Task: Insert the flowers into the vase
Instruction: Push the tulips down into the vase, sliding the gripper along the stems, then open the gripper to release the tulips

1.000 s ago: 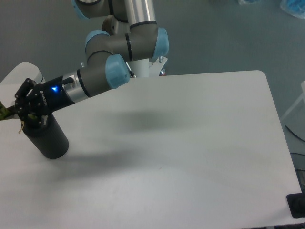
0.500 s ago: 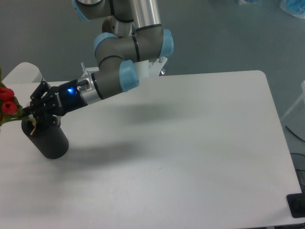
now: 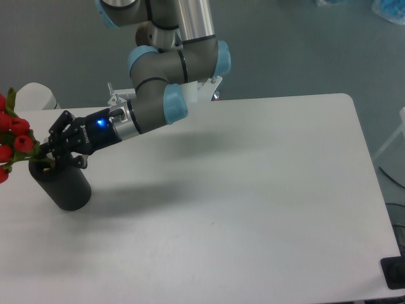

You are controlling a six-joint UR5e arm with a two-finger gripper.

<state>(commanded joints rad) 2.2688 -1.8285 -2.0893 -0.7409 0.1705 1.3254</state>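
Note:
The vase (image 3: 63, 185), a matte black cylinder, stands upright at the table's left edge. The flowers (image 3: 12, 134), red tulip buds with green leaves, lean out to the left above its mouth at the frame's left edge; their stems run down toward the mouth. My gripper (image 3: 56, 151) sits right above the vase mouth, black fingers closed around the stems just where they meet the rim. How far the stems go inside the vase is hidden.
The arm (image 3: 155, 104) stretches from its base at the table's back edge over to the left. A white round object (image 3: 35, 96) sits behind the table's left corner. A dark item (image 3: 393, 272) lies at the lower right corner.
The gripper has swung right and tilted the bunch up, so more red buds show at the left edge. The vase has stayed put.

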